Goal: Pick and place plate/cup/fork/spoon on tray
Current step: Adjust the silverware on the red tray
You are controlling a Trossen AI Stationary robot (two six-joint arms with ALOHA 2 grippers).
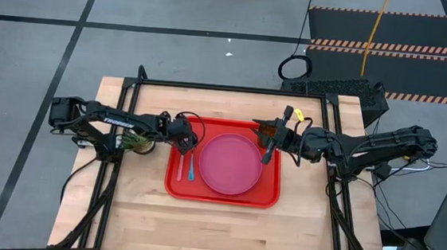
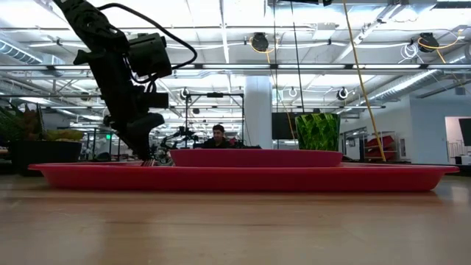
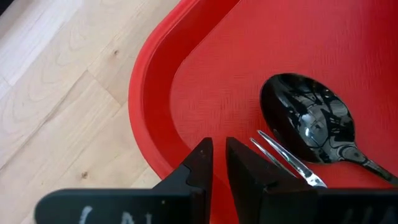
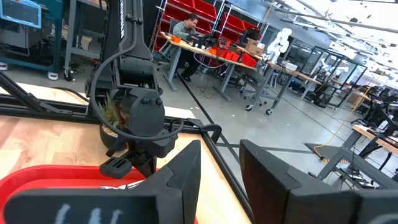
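Tableware on the tray (image 1: 222, 197), arms at either side

From above, the tray sits mid-table; the plate (image 1: 231, 164) fills its centre and 3 o'clock part. The fork (image 1: 180, 165) and spoon (image 1: 190, 167) lie side by side at the plate's 9 o'clock, fork outermost, both inside the rim. The cup (image 1: 266, 131) stands at the tray's 1 o'clock corner. The left gripper (image 1: 184, 143) hangs over the cutlery's 12 o'clock ends; the right gripper (image 1: 268, 154) is at the plate's 2 o'clock edge. A potted plant (image 1: 135, 141) sits off the tray at 9 o'clock.
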